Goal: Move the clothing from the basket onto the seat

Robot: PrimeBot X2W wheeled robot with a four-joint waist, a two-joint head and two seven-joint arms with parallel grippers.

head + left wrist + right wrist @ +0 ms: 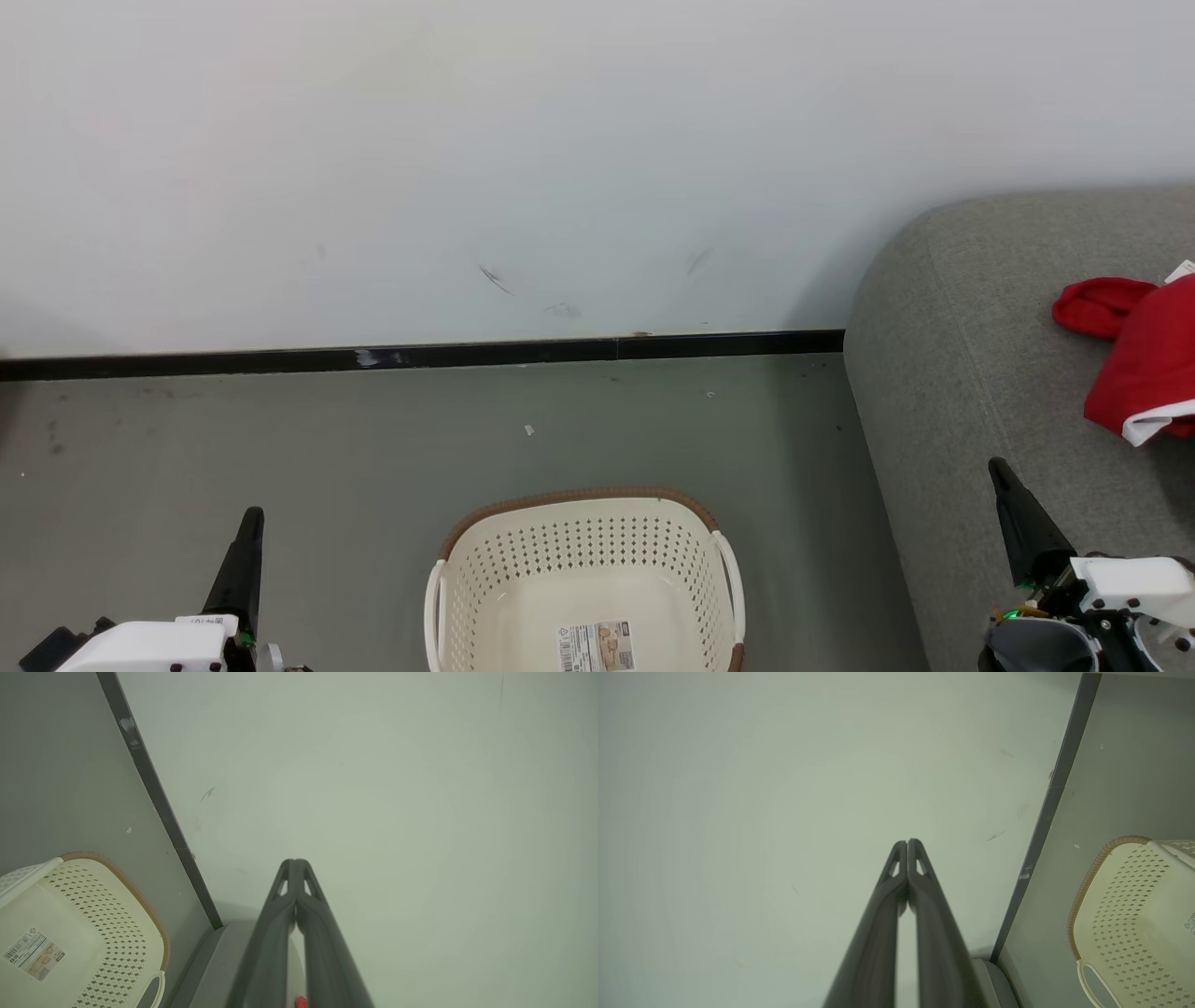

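**Basket bare; red clothing on seat; both jaws clenched on nothing**

Left gripper (250, 523) and right gripper (1004, 476): fingers pressed tip to tip, nothing between them. The basket (579, 493) stands on the floor (280, 429) between the two grippers, with its base sticker (597, 647) exposed and no fabric seen inside. The clothing (1144, 359) lies crumpled on the seat (952, 355), beyond and right of the right gripper's tips and well apart from the left's.

Judgement: the transfer has yet to be made. The fabric should be light, limp and not fragile, and will drape when lifted. If regrasping, pinch a raised bunched fold mid-heap. A grip on the white-edged hem would likely let the rest trail.
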